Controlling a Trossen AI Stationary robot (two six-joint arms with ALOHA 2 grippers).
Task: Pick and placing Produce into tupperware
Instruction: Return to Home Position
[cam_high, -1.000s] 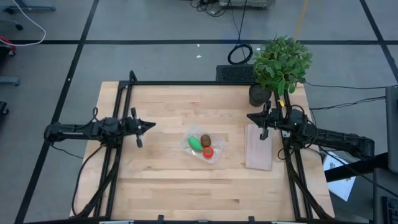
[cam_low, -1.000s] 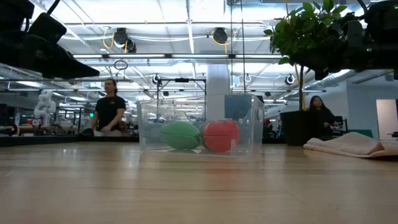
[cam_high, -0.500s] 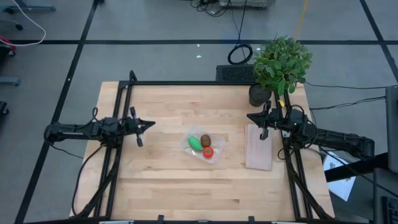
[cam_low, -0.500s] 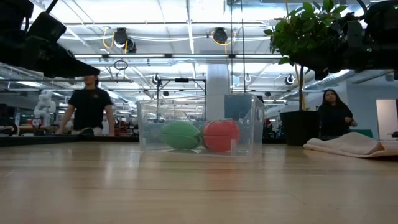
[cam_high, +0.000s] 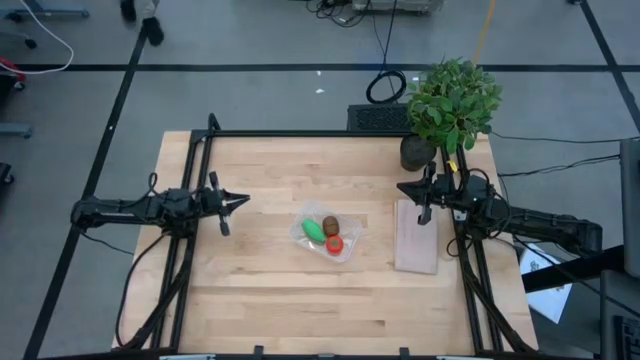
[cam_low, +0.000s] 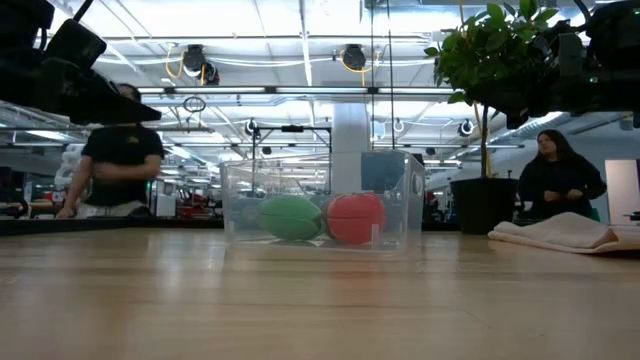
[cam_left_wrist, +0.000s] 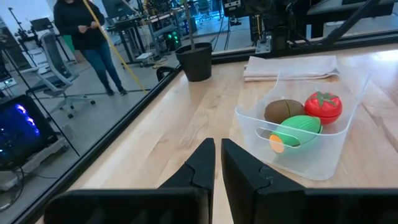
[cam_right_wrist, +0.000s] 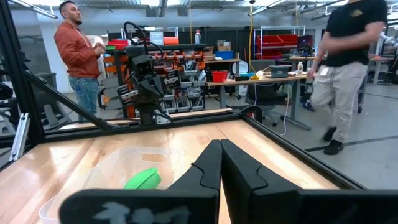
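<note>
On your wooden table (cam_high: 250, 300), both arms reach in level from the two sides. The left gripper (cam_high: 243, 203) and right gripper (cam_high: 401, 187) point inward, well apart from the container, each with its fingers pressed together on nothing. The tupperware (cam_high: 347, 252) sits near the middle, its long axis skewed to the table's edges; inside, the green piece (cam_high: 314, 230) lies flat, slanting the same way, with the kiwi (cam_high: 331, 224) beside it on the right arm's side and the tomato (cam_high: 334, 243) just beside both

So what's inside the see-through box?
Three toy foods sit in the clear box: a brown kiwi, a red tomato and a green piece. From table height the kiwi is hidden behind the other two.
</note>
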